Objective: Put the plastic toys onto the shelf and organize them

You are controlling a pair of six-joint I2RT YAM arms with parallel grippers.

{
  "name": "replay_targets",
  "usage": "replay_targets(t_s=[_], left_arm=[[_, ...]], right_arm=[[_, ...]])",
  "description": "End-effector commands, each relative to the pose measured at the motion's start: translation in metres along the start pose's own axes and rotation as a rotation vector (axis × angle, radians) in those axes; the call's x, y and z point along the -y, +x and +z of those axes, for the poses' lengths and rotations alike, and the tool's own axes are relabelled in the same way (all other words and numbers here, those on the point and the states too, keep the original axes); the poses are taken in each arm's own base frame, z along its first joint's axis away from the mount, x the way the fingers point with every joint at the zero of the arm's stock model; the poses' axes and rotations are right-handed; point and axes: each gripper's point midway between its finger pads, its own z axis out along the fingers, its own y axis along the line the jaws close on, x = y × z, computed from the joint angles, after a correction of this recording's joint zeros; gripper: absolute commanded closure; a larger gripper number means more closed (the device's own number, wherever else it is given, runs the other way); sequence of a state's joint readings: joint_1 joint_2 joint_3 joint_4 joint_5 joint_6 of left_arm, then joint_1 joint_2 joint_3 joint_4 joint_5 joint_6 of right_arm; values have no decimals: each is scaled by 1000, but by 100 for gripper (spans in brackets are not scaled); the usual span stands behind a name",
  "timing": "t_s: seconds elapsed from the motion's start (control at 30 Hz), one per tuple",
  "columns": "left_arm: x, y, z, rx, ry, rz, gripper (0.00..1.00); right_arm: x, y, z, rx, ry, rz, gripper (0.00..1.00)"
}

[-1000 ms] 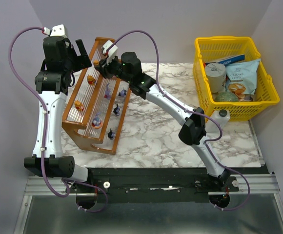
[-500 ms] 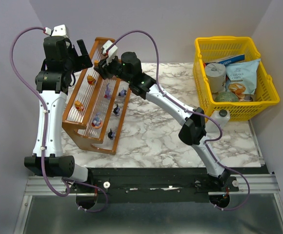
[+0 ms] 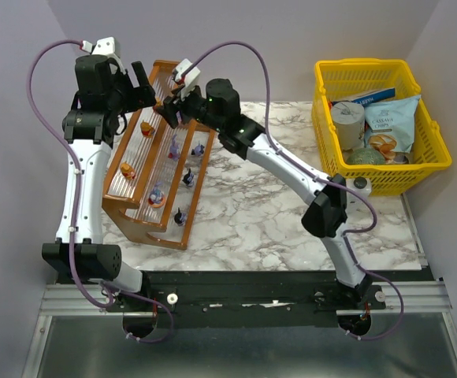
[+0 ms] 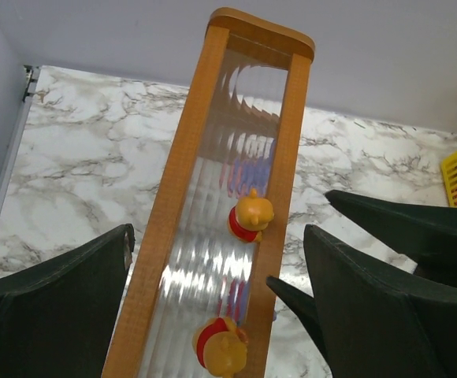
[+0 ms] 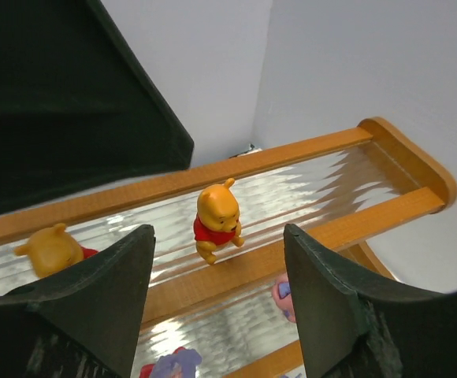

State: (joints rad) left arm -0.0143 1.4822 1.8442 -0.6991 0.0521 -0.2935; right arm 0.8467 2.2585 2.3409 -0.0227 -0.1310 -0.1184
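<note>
1. The left gripper [image 4: 217, 236] and right gripper [image 5: 219, 236] both hover with jaws apart and empty over the top tier of the shelf [image 3: 146, 228].
2. One orange toy [image 5: 217, 219] stands upright just below the right jaws; purple and dark toys [image 3: 187, 179] sit on lower tiers, well beneath both.
3. Placing looks nearly done, though the arms may hide some toys; only straightening seems left.

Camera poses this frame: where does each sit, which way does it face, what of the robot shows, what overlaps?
Top external: above and behind the bases, looking down on the table, shelf and yellow basket; left arm and right arm show whole.
Left wrist: over the shelf, looking along its top tier toward the back wall; own fingers at both lower corners.
Right wrist: beside the shelf, looking across that tier into the wall corner; own fingers below.
Shared: all three see the far orange bear figurine on the top tier.
</note>
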Motion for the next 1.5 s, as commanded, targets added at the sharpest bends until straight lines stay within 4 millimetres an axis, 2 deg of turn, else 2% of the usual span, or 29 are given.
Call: replay_targets(t_s=[0.0, 0.03, 0.07, 0.1, 0.13, 0.17, 0.2, 0.23, 0.27, 0.33, 0.4, 0.47, 0.5, 0.57, 0.63, 0.67, 0.77, 0.9, 1.27, 1.47], left_arm=[[16, -4, 9, 2, 100, -3, 6], [19, -2, 12, -5, 116, -5, 8], [20, -2, 12, -5, 124, -3, 9], [21, 0, 15, -13, 131, 0, 10], [22, 2, 17, -19, 139, -4, 12], [23, 0, 17, -15, 143, -2, 13], [23, 1, 20, -20, 147, -3, 14], [24, 2, 20, -23, 151, -1, 15], [23, 4, 22, -29, 149, -1, 17], [23, 9, 27, -47, 153, -4, 22], [24, 16, 32, -66, 165, -9, 25], [25, 19, 36, -77, 178, -13, 30], [26, 22, 38, -86, 180, -13, 30], [26, 24, 42, -92, 182, -11, 34], [25, 26, 45, -102, 183, -13, 37], [25, 27, 46, -105, 184, -13, 38], [25, 28, 47, -110, 186, -11, 42], [25, 32, 47, -118, 187, -11, 45], [19, 37, 47, -120, 165, 11, 54], [18, 38, 48, -119, 164, 19, 62]], right_arm=[[20, -65, -44, 75, 40, 4, 25], [21, -47, -49, 45, 39, 5, 24], [30, -49, -59, 38, 51, 10, 24], [34, -69, -76, 63, 59, 12, 24], [37, -68, -86, 51, 64, 33, 24], [43, -46, -95, 1, 71, 47, 24], [45, -61, -113, 19, 80, 49, 24], [48, -59, -121, 8, 92, 56, 23], [49, -36, -130, -60, 97, 69, 23], [50, -38, -150, -88, 121, 78, 23], [51, -23, -162, -140, 148, 90, 23], [49, -20, -177, -163, 168, 106, 23], [49, -7, -182, -195, 177, 117, 23], [51, -5, -194, -207, 212, 132, 23], [49, 9, -203, -244, 219, 141, 23], [49, 9, -208, -243, 227, 139, 23], [47, 22, -216, -276, 235, 141, 23], [52, 29, -223, -298, 274, 138, 23], [52, 31, -227, -299, 291, 163, 24], [55, 35, -228, -310, 304, 150, 24]])
